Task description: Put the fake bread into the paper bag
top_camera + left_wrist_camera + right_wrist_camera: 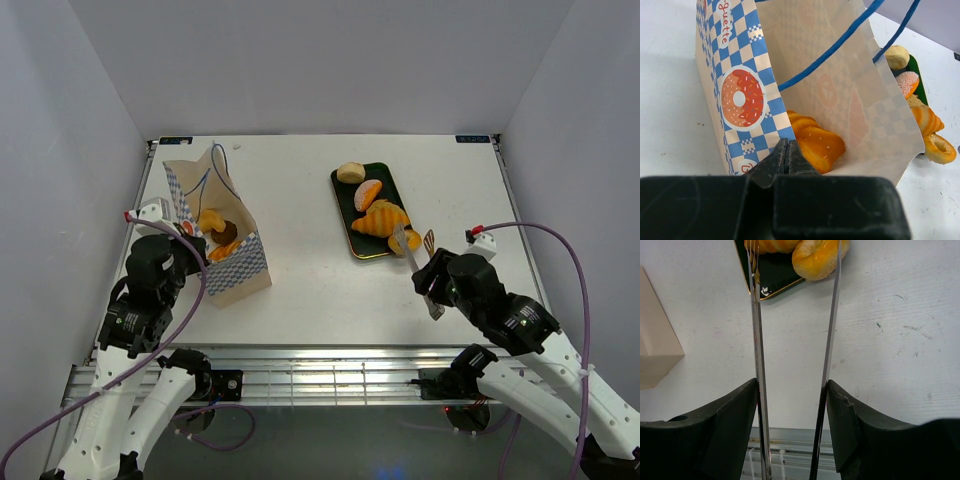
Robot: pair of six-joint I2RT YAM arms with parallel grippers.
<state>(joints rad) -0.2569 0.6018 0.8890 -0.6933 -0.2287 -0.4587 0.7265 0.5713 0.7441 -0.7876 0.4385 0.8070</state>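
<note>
Bread (382, 218) on the right tray (345, 210) looks light, hard, slippery; you take a piece across its middle. Right hand (792, 390) holds tongs (756, 340), half spread; left hand (786, 150) pinches the paper bag (740, 60) rim.

Robotics lab test cell. A white table (300, 300) is boxed in by bare grey walls (320, 60) on three sides. The left arm (150, 280) and right arm (500, 310) are bolted to an aluminium rail (330, 372) at the near edge, w/ purple cables (530, 224) looping off them. The props are staged ones: glossy toy bread (380, 218) on a dark tray (352, 205), a paper bag (235, 275), and metal tongs (408, 250) at the right arm's tip. It's a bench setup, i.e. a robot workstation.
</note>
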